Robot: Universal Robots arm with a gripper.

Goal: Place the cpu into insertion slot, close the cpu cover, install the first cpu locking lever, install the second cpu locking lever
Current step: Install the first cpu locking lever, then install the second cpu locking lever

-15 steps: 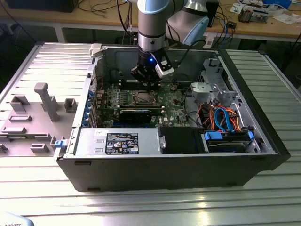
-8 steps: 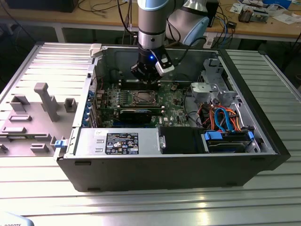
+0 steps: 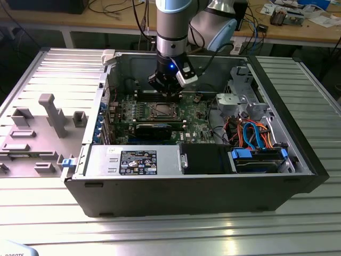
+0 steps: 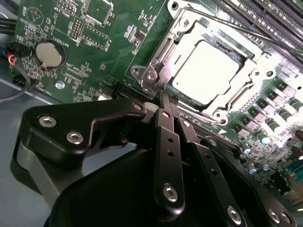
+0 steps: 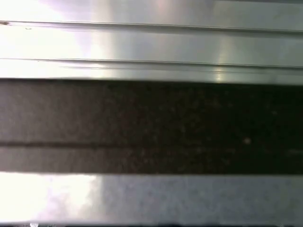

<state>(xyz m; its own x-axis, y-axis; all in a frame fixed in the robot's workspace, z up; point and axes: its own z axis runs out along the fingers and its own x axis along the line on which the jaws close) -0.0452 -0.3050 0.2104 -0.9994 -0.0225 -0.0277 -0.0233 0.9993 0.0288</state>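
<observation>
my pincer hangs inside the open pc case, low over the green motherboard, at the far edge of the insertion slot in the exterior view. in the second wrist view the two black fingers lie pressed together w/ no gap, tips meeting just beside the near corner of the socket frame; nothing between them (so: closed, empty).

cpu sits flat in the slot, dull silver top facing up. cpu cover lies down around it, chip showing thru the square window. a thin lever rod runs along the socket's far side; can't tell if it's latched.

coin cell battery is on the board, well apart from the socket. long black graphics card lies just in front of the slot in the exterior view; orange and blue cables bundle toward that view's right. grey fixture blocks stand on the ribbed metal table to that view's left of the case. first wrist view: blurred ribbed metal and a dark band, can't tell more.
</observation>
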